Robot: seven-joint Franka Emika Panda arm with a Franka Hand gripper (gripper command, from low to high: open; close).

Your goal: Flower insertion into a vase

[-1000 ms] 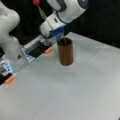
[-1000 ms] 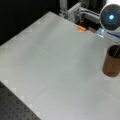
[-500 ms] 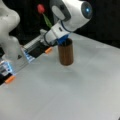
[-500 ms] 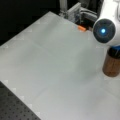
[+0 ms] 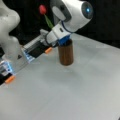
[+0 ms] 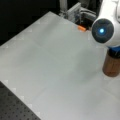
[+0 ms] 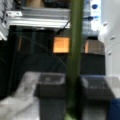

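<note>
The two dark, blocky fingers point(image 7: 51, 87) are clenched on a thin green flower stem point(image 7: 75, 55); in the wrist view the stem runs straight up between them, one finger on each side, pressed against it. The gripper point(image 7: 72, 86) sits at the end of the white robot arm point(image 5: 75, 15), and in a front view it lies nearly sideways, its grey body reaching toward that view's left, right at the mouth of the dark brown straight-sided cylindrical vase point(image 5: 66, 53).

The stem leans up and to the left from the gripper point(image 5: 51, 37) in that front view, ending in a small red flower bud point(image 5: 42, 9) against the dark background. I cannot tell whether the lower end of the stem is inside the vase, as the arm's blue-trimmed wrist covers the rim.

The vase stands upright on the white tabletop point(image 5: 75, 92). In a front view the vase point(image 6: 112, 66) is at the right edge of the picture, its top hidden behind the arm's round white joint with a glowing blue light point(image 6: 102, 31). A small orange block point(image 6: 81, 28) lies near the table's far edge.
</note>
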